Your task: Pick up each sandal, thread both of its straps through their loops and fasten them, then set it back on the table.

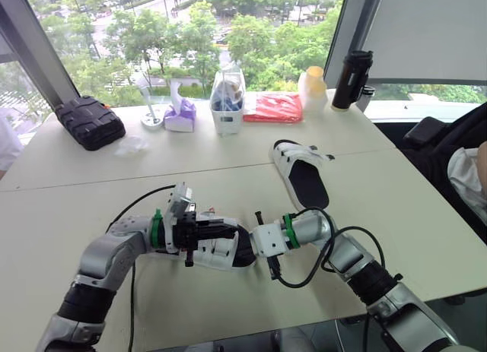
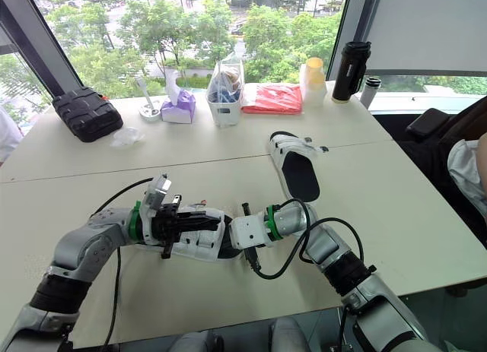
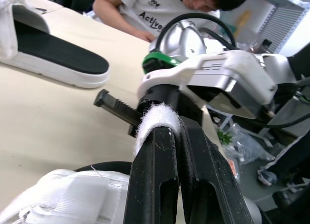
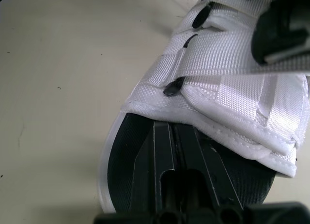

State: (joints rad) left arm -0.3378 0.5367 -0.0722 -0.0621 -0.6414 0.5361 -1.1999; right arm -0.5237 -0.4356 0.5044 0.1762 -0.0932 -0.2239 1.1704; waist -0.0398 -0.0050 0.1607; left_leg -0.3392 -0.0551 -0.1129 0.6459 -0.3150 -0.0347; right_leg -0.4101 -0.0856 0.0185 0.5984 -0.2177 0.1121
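Left gripper (image 3: 175, 137) pinches a strap (image 3: 151, 119) of the near sandal (image 1: 217, 255); right gripper (image 4: 173, 132), fingers pressed together, rests on its insole (image 4: 121, 151). Fastening looks unfinished, and the second sandal (image 1: 303, 181) waits.

The only writing I can read is on the white T-shirt (image 3: 141, 8) of a person (image 3: 112, 10) leaning over the table (image 3: 58, 112), beyond the tips of the left fingers (image 3: 155, 185). Dark letters across the chest begin "Activ"; the rest of the word is hidden. A small dark emblem above them is too small to make out.
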